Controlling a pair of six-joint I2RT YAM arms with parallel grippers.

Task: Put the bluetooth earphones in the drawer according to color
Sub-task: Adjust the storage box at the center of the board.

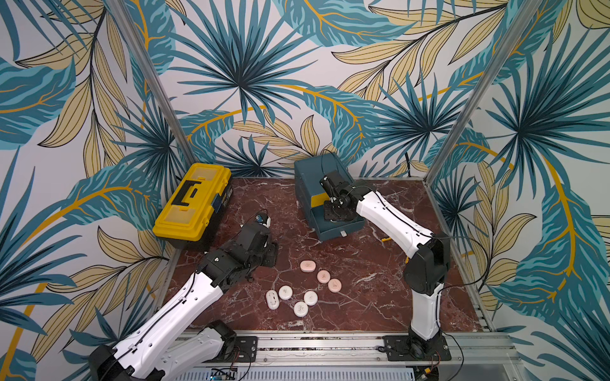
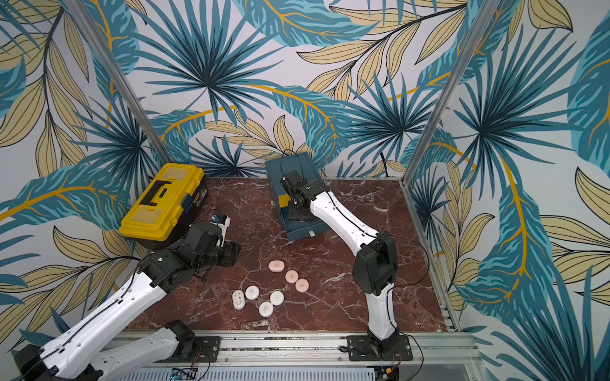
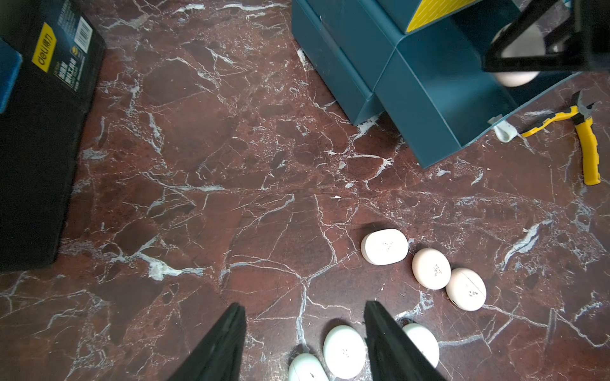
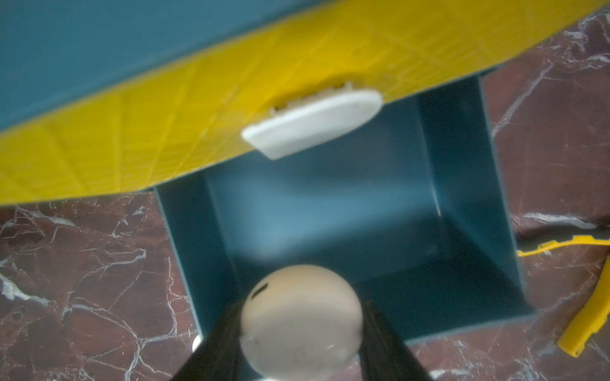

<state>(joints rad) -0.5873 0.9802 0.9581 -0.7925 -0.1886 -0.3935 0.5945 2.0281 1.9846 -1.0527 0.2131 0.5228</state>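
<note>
Right gripper point(image 4: 300, 311): I have it clamped on one peach-pink case point(image 4: 298, 326), pinched at its sides.
Held case position: above the pulled-out teal drawer point(image 4: 462, 184), below the yellow front point(image 4: 165, 132), not yet inside.
Left gripper point(image 3: 304, 305): jaws parted and empty. I judge it is parked clear of the drawer approach.
Table point(image 1: 369, 306): three peach-pink cases point(image 1: 323, 276) and four white cases point(image 1: 285, 292), grouped by colour.

One peach case point(image 4: 298, 321) is pinched between the right jaws above the open teal drawer point(image 4: 462, 264), while four white cases point(image 1: 285, 292) lie by the left jaws and three peach cases point(image 1: 323, 276) lie just beyond.
</note>
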